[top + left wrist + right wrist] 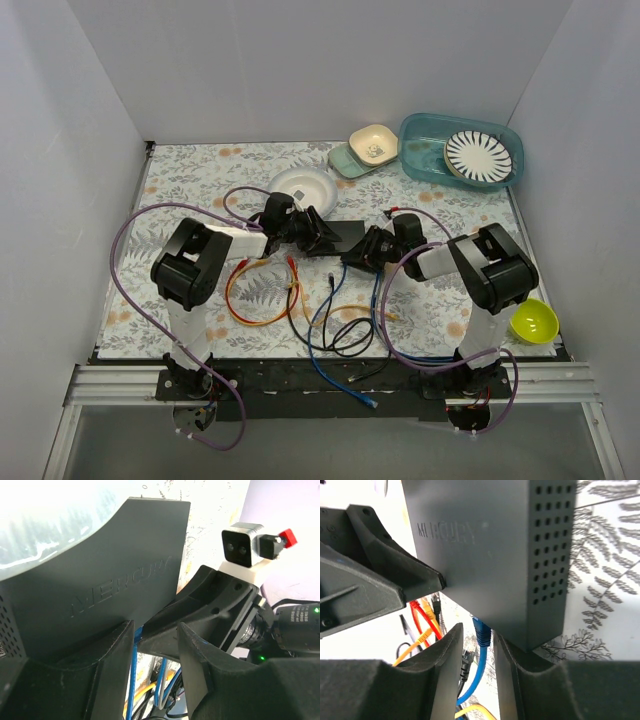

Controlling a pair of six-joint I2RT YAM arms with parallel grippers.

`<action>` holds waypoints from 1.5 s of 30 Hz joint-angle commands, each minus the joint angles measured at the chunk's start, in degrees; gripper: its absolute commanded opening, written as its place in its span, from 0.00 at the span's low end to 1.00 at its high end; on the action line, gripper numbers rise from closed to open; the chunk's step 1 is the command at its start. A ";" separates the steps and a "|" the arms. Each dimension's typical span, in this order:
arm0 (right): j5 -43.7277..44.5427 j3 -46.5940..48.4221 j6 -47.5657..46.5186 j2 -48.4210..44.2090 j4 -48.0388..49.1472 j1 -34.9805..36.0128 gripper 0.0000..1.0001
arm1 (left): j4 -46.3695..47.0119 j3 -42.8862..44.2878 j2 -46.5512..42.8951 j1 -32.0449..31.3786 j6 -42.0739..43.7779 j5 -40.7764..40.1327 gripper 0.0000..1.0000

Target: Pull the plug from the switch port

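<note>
The switch (345,234) is a flat matte-black box at mid table, between both grippers. In the right wrist view its vented side (520,555) takes up part of the frame, and a blue plug (483,632) sits in a port on its lower edge. My right gripper (475,675) is closing. Its fingers (520,680) stand on either side of the plug, with a small gap on the left. My left gripper (155,670) is partly closed at the switch's (100,575) other end, its left finger (107,670) against the box. From above, the left gripper (312,232) and right gripper (362,252) nearly meet.
Loose orange and red cables (262,290) and black cables (345,330) lie in front of the switch, with the blue cable (376,290). A white bowl (303,186) sits behind it. A teal bin (430,150), a beige dish (373,145) and a yellow-green bowl (533,321) stand to the right.
</note>
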 commanded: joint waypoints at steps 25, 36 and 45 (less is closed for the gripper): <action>2.19 -0.87 15.65 7.24 15.34 -0.54 0.30 | -6.78 -3.93 -1.36 0.45 4.15 -3.25 0.41; 0.26 -0.68 14.16 8.48 15.33 0.60 0.01 | -5.04 -5.51 -2.06 0.45 3.81 -1.24 0.41; -6.86 -2.26 2.30 7.16 4.18 1.22 0.01 | -4.67 -4.37 0.75 0.45 2.57 -1.41 0.41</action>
